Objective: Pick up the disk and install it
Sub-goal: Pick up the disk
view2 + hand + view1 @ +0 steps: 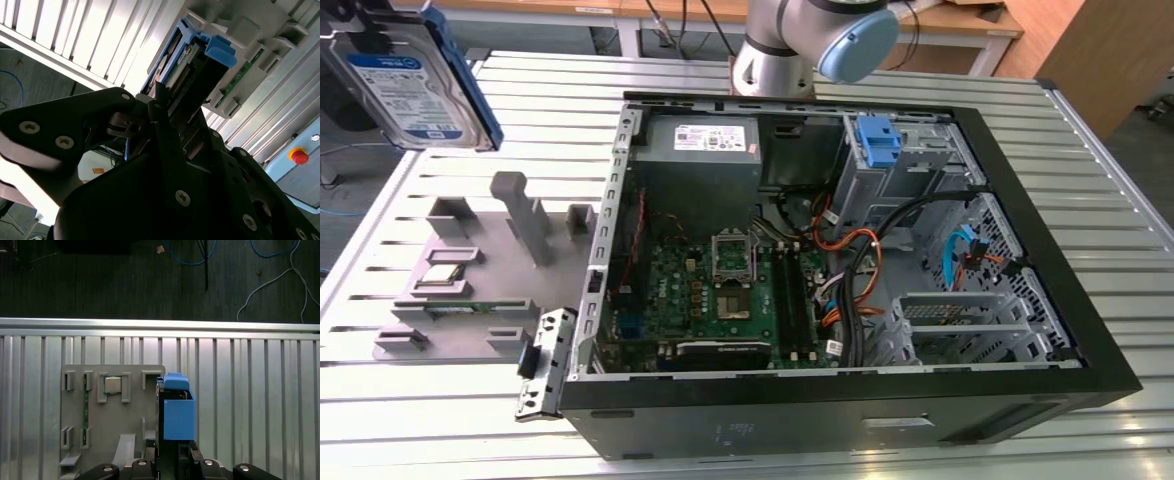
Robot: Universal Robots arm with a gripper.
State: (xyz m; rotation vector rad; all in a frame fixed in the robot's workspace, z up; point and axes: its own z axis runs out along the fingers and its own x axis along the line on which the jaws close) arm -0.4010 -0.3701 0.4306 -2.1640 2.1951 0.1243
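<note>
Exterior view has the disk hanging up in the air, well above the grey fixture plate on the counter, off to that view's left of the open computer case. In the second wrist view my pincer is pinching the disk edge-on, blue handle end pointing away. For this carry I'd go slow, hold it square so it can't twist in the grip, and stay high enough to clear the case wall and the cables inside.
</note>
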